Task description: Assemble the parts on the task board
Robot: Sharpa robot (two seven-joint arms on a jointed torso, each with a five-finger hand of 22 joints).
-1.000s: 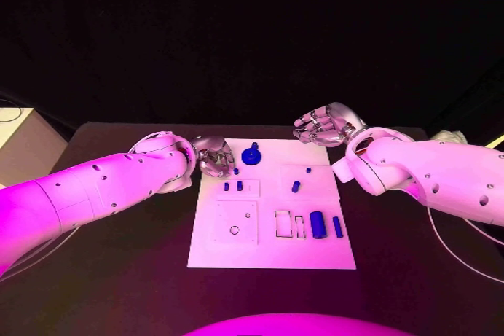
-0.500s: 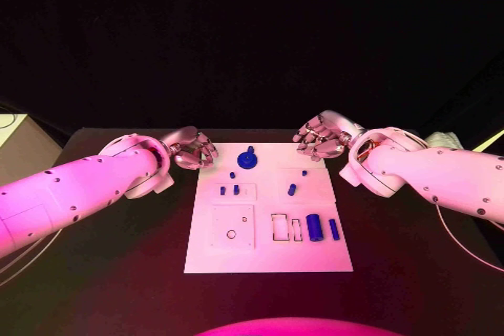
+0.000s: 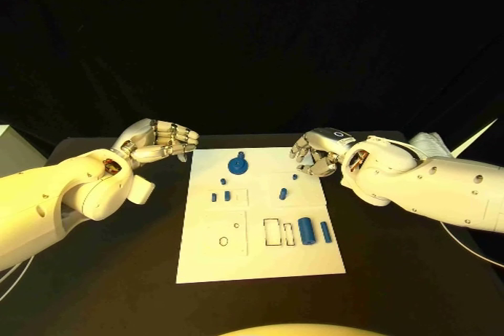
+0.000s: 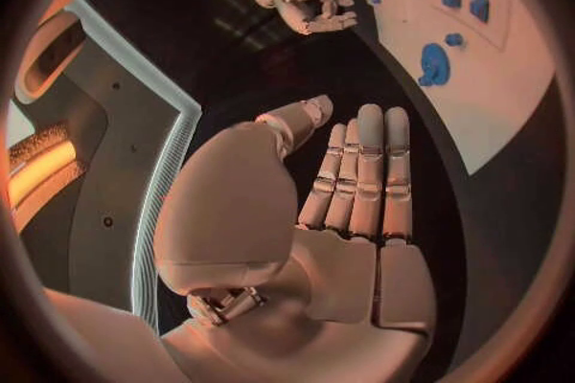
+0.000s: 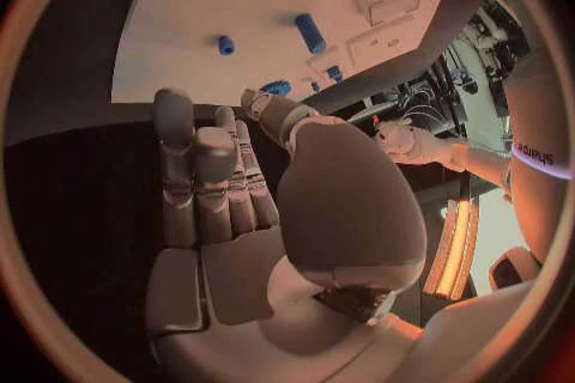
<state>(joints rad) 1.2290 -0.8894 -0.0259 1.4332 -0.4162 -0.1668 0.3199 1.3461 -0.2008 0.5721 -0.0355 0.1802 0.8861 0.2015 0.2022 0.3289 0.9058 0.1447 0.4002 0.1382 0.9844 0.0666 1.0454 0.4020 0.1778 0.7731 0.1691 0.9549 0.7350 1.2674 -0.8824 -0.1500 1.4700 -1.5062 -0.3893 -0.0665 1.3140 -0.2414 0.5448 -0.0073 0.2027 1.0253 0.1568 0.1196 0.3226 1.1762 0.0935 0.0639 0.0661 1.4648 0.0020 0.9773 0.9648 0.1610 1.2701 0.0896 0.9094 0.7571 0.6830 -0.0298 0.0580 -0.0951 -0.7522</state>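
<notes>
Currently both hands empty: left hand [image 3: 159,141] loosely open upper left, off the task board [image 3: 261,263]; right hand [image 3: 315,154], fingers loosely curled, over its upper-right corner, nearer the parts [image 3: 306,230] mid-frame.

Warm yellow light falls on the arms and the board [image 3: 261,263] against a black backdrop, shadows are soft, the head view is sharp, and both wrist views bend strongly toward their dark rims
</notes>
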